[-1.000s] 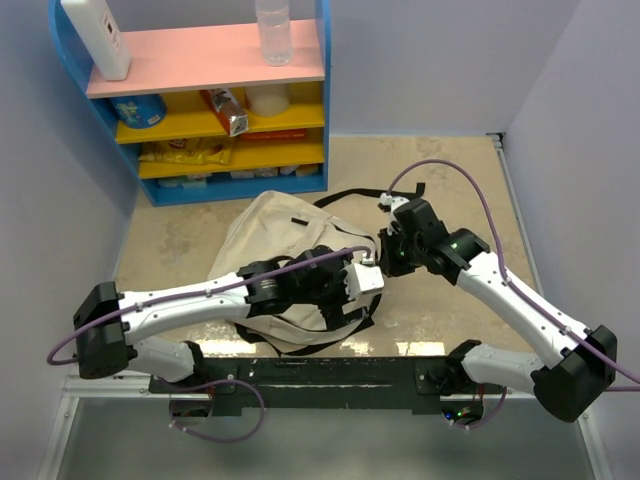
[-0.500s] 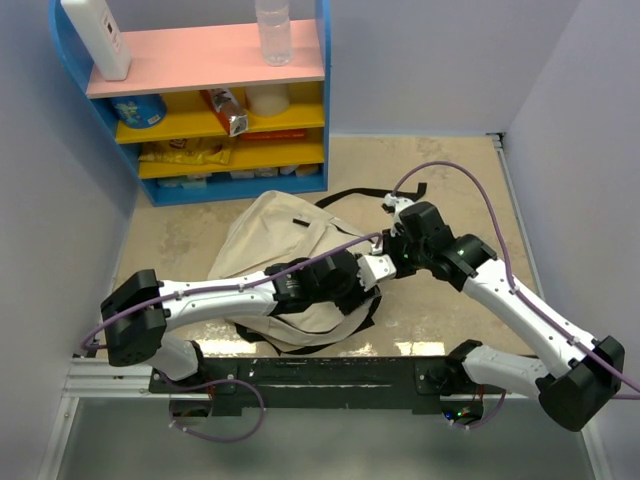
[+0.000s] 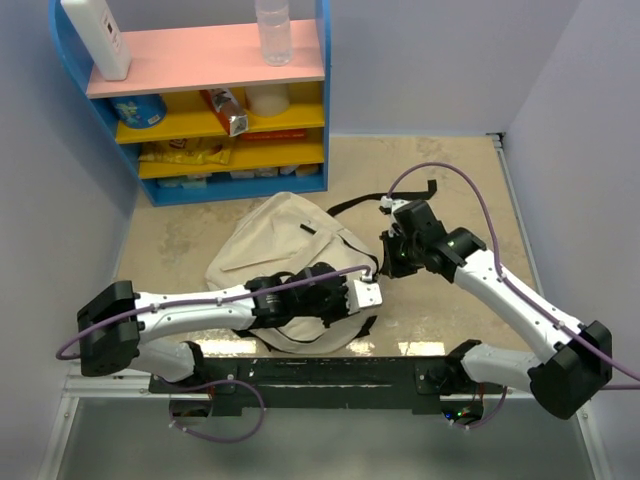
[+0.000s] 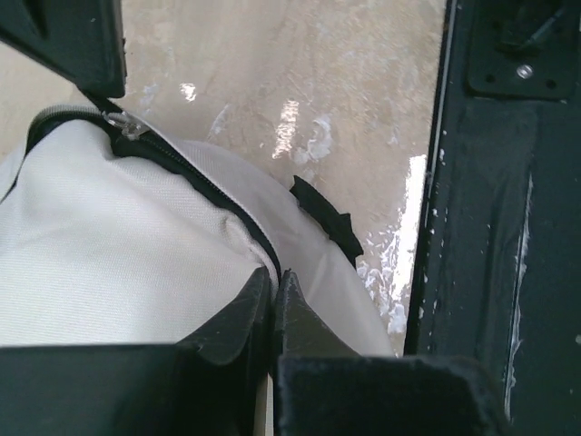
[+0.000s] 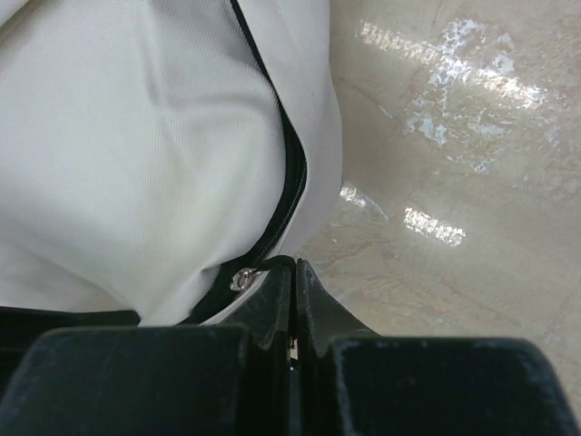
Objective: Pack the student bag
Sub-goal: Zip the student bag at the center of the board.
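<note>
Top view
- Student bag: you have the student bag (image 3: 285,250) lying flat on the table (image 3: 440,170), mid-field, just in front of the blue shelf (image 3: 322,100).
- Left arm: it reaches in low across the bag's near side. The left gripper (image 3: 358,297) sits at the bag's near right corner.
- Right arm: it comes in from the right. The right gripper (image 3: 386,264) is at the bag's right edge, just beyond the left one.
- Shelf top: a white bottle (image 3: 97,36) and a clear water bottle (image 3: 272,30) stand on it.

Left wrist view
- Grip: the left gripper (image 4: 272,295) has its fingers squeezed together on the bag's cream fabric (image 4: 109,245), right where the zipper (image 4: 209,195) meets the tips.
- Zipper pull: the metal zipper pull (image 4: 123,127) lies at the far end of the zip, under the other gripper.
- Nearby: a black strap tab (image 4: 327,222) pokes out beside the bag, and the black rail (image 4: 490,236) runs down the right.

Right wrist view
- Grip: the right gripper (image 5: 293,277) has its jaws pressed tight together at the bag's edge (image 5: 127,154).
- Pull: the zipper pull (image 5: 242,278) touches the left finger. You cannot tell whether it is pinched.
- Zip line: the zipper (image 5: 292,173) curves away from the tips along the bag's edge, with bare table (image 5: 454,163) to its right.
</note>
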`<state>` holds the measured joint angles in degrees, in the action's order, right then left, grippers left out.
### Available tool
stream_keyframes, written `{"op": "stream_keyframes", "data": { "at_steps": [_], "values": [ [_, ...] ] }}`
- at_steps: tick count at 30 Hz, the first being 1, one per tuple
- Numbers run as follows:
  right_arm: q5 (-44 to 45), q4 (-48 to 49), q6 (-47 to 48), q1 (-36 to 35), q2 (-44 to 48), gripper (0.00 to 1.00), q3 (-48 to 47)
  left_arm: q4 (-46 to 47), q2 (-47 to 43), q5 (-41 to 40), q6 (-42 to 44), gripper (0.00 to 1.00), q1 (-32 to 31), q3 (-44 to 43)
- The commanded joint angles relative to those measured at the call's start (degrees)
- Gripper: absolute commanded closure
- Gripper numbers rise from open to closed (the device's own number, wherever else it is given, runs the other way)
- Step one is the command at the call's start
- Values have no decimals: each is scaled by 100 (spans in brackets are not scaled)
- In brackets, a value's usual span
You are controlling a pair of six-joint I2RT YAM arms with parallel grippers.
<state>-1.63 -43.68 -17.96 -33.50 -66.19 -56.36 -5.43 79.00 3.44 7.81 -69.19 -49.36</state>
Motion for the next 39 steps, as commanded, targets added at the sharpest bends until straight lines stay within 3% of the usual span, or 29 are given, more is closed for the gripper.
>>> {"op": "stream_keyframes", "data": {
  "at_steps": [1, 9, 21, 22, 24, 25, 30, 33, 35, 37, 39],
  "values": [
    [269, 228, 249, 212, -183, 100, -463, -432, -455, 1193, 685, 100, -244, 357],
    [172, 457, 266, 247, -745, 100, -736, -1188, -956, 2352, 1749, 100, -455, 673],
    [172, 571, 416, 247, -1589, 100, -710, -2611, -1396, 3126, 3304, 100, -482, 428],
    [59, 589, 398, 238, -1616, 100, -675, -2769, -1414, 3110, 3427, 95, -482, 393],
    [-162, 676, 249, 238, -1520, 100, -526, -2596, -1458, 2613, 3211, 80, -473, 375],
    [-206, 712, 196, 230, -1397, 100, -456, -2351, -1458, 2400, 2870, 80, -429, 357],
    [-802, 791, -234, 186, -484, 100, 194, -2233, -1510, 2344, 2629, 91, -227, 357],
    [-1285, 992, -559, 72, -9, 100, 643, -2804, -1519, 2670, 2962, 90, -235, 489],
    [-1375, 1046, -743, -86, 176, 100, 879, -2850, -1493, 2522, 2806, 70, -244, 507],
    [-1393, 1107, -823, -174, 370, 100, 968, -2457, -1371, 2092, 2263, 44, -236, 384],
    [-1393, 1134, -859, -201, 405, 100, 1013, -2096, -1143, 1593, 1796, 37, -209, 122]
  ]
}}
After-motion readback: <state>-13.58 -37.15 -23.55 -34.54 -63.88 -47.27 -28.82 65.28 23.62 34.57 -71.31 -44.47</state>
